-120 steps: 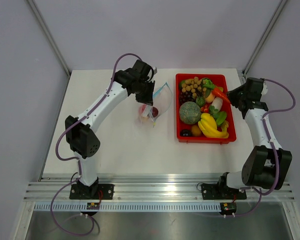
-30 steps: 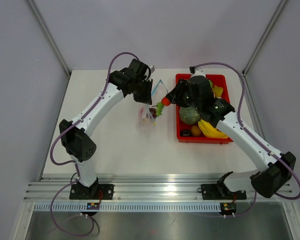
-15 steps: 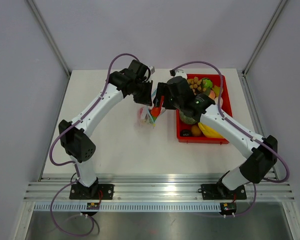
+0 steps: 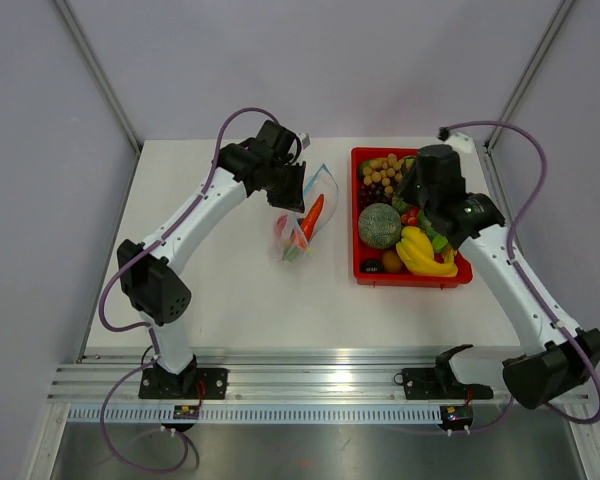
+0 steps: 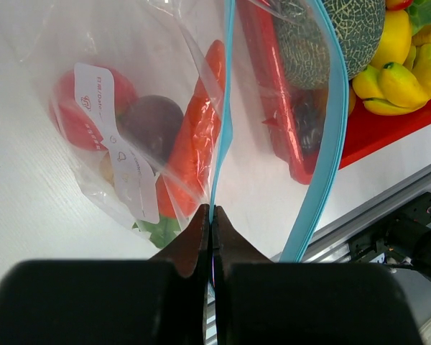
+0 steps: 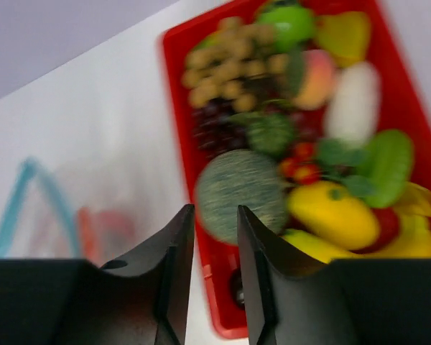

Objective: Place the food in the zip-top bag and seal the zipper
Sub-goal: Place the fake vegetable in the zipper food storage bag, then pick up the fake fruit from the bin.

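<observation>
The clear zip-top bag (image 4: 306, 212) lies left of the red tray (image 4: 364, 268), mouth held up. My left gripper (image 5: 211, 214) is shut on one side of its teal zipper (image 5: 223, 122); the other zipper side (image 5: 335, 122) hangs apart. Inside the bag I see an orange carrot (image 5: 197, 136), a red fruit (image 5: 75, 115), a dark plum (image 5: 152, 122) and greens (image 5: 158, 230). My right gripper (image 6: 215, 215) is open and empty above the tray, over the green melon (image 6: 241, 194). Yellow bananas (image 4: 425, 255), brown nuts (image 4: 382, 165) and leafy greens (image 6: 384, 162) lie in the tray.
The tray stands at the table's right side, its left wall (image 5: 273, 93) close to the bag's mouth. Purple cables loop above both arms. White table surface lies in front of the bag and tray (image 4: 280, 300).
My right gripper carried the carrot from the tray to the bag, let it go inside, and has swung back over the tray, empty. The left gripper has kept holding the bag's mouth.
</observation>
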